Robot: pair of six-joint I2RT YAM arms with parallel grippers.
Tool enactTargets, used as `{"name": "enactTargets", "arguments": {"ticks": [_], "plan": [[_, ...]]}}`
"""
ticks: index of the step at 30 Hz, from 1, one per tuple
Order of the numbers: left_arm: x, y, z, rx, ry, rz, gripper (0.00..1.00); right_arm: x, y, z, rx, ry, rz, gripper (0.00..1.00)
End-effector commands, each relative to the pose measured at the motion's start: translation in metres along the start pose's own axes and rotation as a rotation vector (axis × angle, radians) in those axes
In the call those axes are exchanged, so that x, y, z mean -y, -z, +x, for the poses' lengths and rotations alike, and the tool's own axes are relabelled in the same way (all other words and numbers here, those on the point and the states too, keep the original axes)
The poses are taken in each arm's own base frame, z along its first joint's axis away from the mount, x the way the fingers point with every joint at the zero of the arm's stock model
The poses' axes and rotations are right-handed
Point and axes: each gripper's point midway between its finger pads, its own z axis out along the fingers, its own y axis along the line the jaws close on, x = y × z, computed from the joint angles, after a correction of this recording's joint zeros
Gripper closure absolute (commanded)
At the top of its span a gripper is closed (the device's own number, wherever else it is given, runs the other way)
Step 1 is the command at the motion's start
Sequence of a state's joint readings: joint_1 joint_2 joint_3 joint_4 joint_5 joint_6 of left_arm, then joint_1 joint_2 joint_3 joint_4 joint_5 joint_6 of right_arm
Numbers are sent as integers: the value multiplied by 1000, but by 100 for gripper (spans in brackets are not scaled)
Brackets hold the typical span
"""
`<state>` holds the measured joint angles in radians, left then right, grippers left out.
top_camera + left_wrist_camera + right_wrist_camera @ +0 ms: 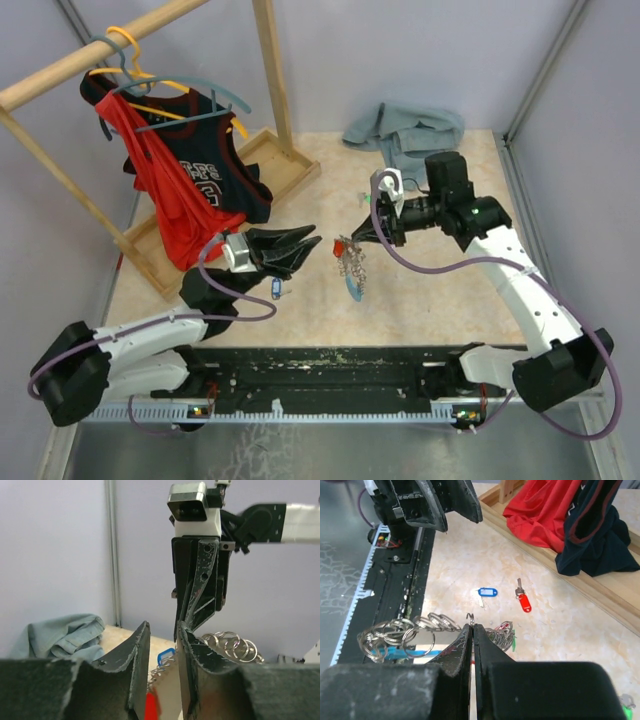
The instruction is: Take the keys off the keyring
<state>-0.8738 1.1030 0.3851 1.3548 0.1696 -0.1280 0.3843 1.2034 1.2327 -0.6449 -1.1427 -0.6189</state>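
Observation:
My right gripper (473, 627) is shut on the keyring (470, 617), a thin silvery loop that sticks up between its fingertips. Chains of small rings (402, 630) and keys with coloured tags (501, 634) dangle on either side. From above, the bunch (350, 262) hangs under the right gripper (354, 238), well above the table. Facing it from the left, my left gripper (312, 246) is open, and nothing lies between its fingers (137, 652). Three loose keys lie on the table, one with a blue tag, one with a red tag and one with a green tag.
A wooden clothes rack (275, 70) with red and navy jerseys (185, 180) on hangers fills the back left. A grey-blue cloth (405, 128) is bunched at the back. The black base rail (330, 365) runs along the near edge.

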Motion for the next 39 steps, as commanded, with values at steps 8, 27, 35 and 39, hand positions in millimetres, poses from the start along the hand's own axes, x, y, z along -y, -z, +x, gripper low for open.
{"name": "enactTargets", "arguments": {"ticks": [8, 27, 35, 39], "plan": [[19, -3, 53, -366, -174, 316, 53, -4, 15, 1, -313, 320, -14, 100], [40, -27, 68, -171, -48, 391, 61, -1, 16, 3, -514, 439, -35, 100], [38, -29, 84, -210, -48, 350, 67, -1, 15, 0, -512, 442, -34, 100], [34, -32, 86, -218, -59, 321, 69, -3, 13, 0, -510, 442, -42, 100]]}}
